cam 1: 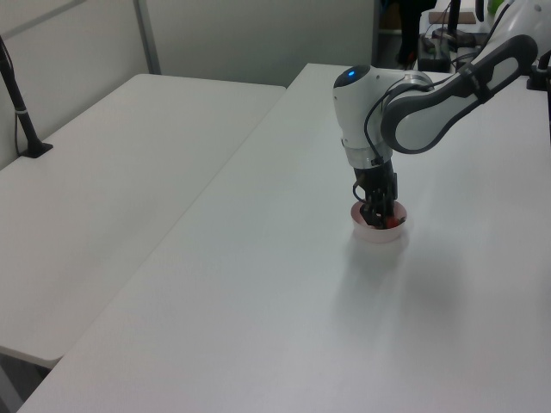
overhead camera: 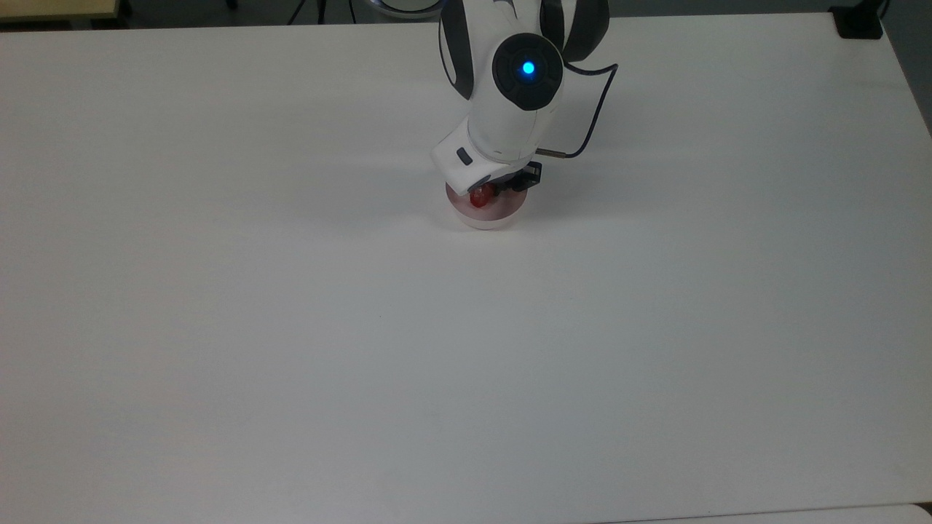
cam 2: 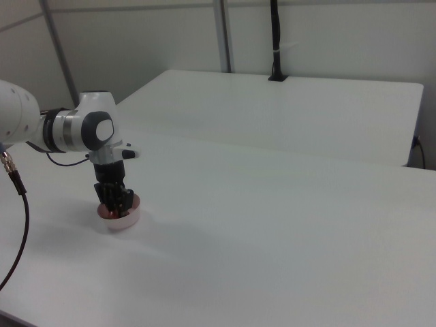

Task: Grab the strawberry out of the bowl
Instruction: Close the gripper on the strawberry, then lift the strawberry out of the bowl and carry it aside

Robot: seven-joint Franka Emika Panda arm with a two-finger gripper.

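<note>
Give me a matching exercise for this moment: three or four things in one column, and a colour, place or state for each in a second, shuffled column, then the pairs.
Things:
1. strawberry
2. bowl
3. gripper
4. table

Descriptions:
A. white, carries the bowl
B. pale pink, round
C. red, inside the bowl
D. lowered into the bowl

Pairs: 1-C, 2-B, 3-D, 4-A
</note>
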